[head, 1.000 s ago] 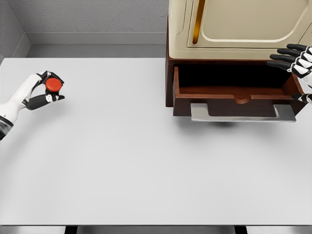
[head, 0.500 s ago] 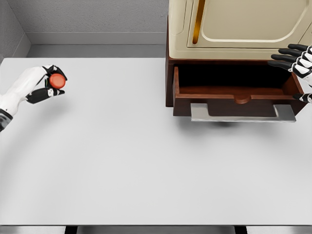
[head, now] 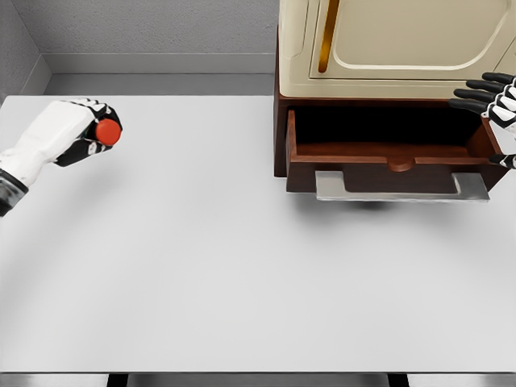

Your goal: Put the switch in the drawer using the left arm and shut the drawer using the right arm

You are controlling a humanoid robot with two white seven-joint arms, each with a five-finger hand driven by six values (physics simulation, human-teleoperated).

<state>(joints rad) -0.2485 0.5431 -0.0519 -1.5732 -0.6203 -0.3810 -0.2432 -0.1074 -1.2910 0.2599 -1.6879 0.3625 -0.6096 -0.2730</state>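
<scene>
The switch (head: 108,132), a small black block with a round red button, is held in my left hand (head: 90,133) above the table's far left. Its fingers are curled around the block, and the red button faces up. The brown wooden drawer (head: 387,153) stands pulled out at the upper right, with a grey handle bar (head: 401,188) along its front; its inside looks bare. My right hand (head: 493,101) hovers at the drawer's right rear corner by the picture's edge, fingers spread, holding nothing.
The cream cabinet (head: 395,44) with a gold handle sits over the drawer on a dark brown base. The white table (head: 242,266) stretches between my left hand and the drawer. A grey wall runs behind.
My left hand has lifted the switch and carried it up and to the right, the red button still facing up. The right hand has drifted slightly right.
</scene>
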